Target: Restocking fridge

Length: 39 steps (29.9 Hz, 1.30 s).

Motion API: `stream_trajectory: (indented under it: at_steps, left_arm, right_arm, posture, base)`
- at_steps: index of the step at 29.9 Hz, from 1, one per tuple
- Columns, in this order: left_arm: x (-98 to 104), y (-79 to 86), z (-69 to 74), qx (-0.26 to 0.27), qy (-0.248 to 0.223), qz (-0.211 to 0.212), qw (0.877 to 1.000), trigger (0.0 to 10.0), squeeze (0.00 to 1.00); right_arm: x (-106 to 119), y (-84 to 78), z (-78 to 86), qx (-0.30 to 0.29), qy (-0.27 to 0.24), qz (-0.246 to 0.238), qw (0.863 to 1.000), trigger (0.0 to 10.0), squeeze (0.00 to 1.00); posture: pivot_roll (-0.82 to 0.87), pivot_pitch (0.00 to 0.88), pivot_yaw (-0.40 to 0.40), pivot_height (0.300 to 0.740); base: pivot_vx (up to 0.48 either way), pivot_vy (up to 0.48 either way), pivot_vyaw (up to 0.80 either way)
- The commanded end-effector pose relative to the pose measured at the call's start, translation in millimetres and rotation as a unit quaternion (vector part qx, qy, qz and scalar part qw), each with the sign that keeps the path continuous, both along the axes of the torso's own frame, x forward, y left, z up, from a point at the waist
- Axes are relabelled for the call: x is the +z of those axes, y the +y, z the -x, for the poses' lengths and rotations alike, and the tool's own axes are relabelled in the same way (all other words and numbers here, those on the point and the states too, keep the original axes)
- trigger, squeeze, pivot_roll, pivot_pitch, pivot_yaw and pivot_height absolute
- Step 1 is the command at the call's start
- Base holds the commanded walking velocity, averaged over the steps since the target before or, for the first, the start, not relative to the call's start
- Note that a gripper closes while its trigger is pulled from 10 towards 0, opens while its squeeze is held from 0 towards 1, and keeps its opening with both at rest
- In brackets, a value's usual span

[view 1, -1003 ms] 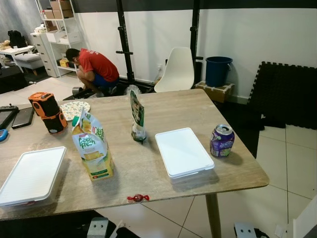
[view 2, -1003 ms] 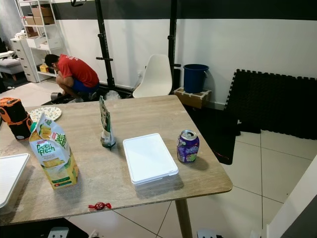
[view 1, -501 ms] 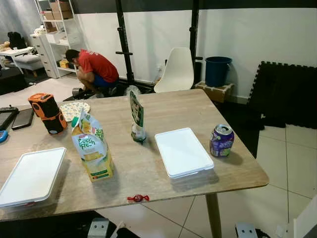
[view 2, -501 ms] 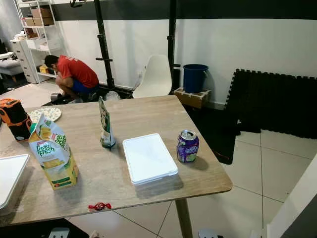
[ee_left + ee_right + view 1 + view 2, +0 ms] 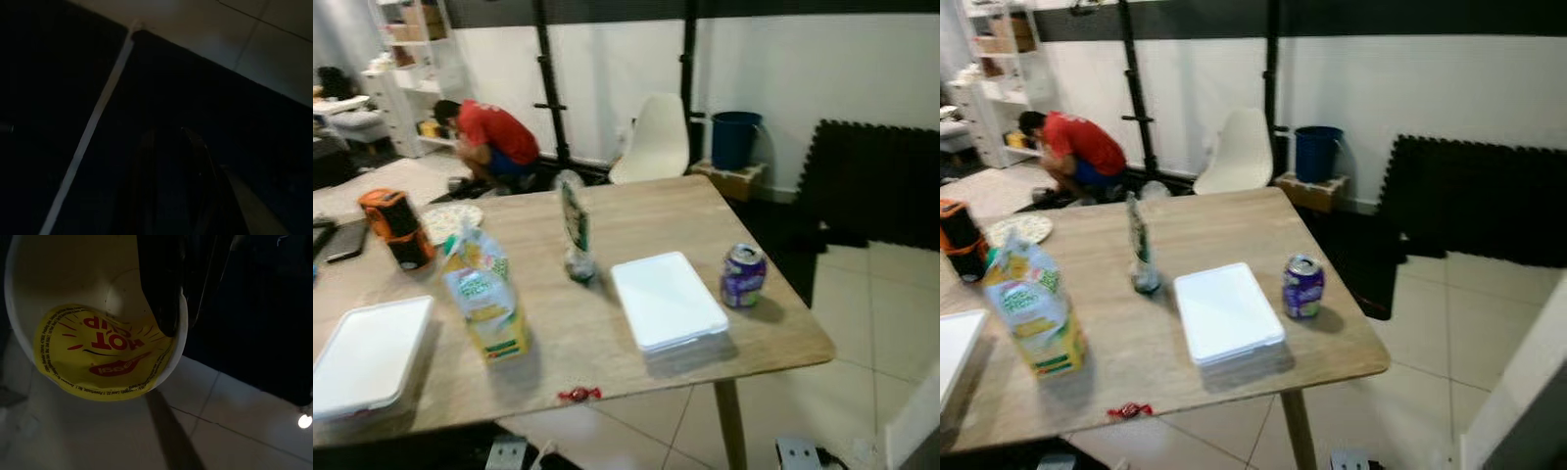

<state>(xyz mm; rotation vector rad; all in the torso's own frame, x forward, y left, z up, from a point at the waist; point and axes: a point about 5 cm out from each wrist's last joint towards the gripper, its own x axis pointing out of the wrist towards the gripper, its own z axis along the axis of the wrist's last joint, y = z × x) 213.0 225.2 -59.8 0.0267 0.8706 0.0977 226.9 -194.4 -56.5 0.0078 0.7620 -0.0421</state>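
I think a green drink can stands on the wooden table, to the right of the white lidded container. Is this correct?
Not quite: the drink can is purple, not green, as the left eye view shows. The rest holds: it stands on the wooden table, to the right of the white lidded container.

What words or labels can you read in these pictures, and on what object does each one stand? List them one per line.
"HOT CUP" in red, on the yellow lid of the white cup held by the right gripper.
Juice carton: print too blurred to read.
Purple can: label too blurred to read.
Upright green packet: print unreadable.
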Motion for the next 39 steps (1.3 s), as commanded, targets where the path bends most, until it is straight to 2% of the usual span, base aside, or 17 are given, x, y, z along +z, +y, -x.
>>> stream_trajectory:
  at_steps: [1,39]
  left_arm:
    - [-0.1,0.9,0.4,-0.008,0.004,-0.007,1.000,10.0,0.00]
    - [-3.3,2.8,6.7,-0.021,0.021,-0.005,1.000,10.0,0.00]
  right_arm:
    - [-3.2,-1.6,5.1,-0.009,0.009,-0.004,1.000,10.0,0.00]
    - [-5.3,-4.7,9.0,-0.008,0.018,-0.002,1.000,10.0,0.00]
  posture:
    - [0.01,0.071,0.069,0.740]
    - [0.02,0.073,0.064,0.740]
  base:
    - [0.000,0.000,-0.80]
    - [0.000,0.000,-0.80]
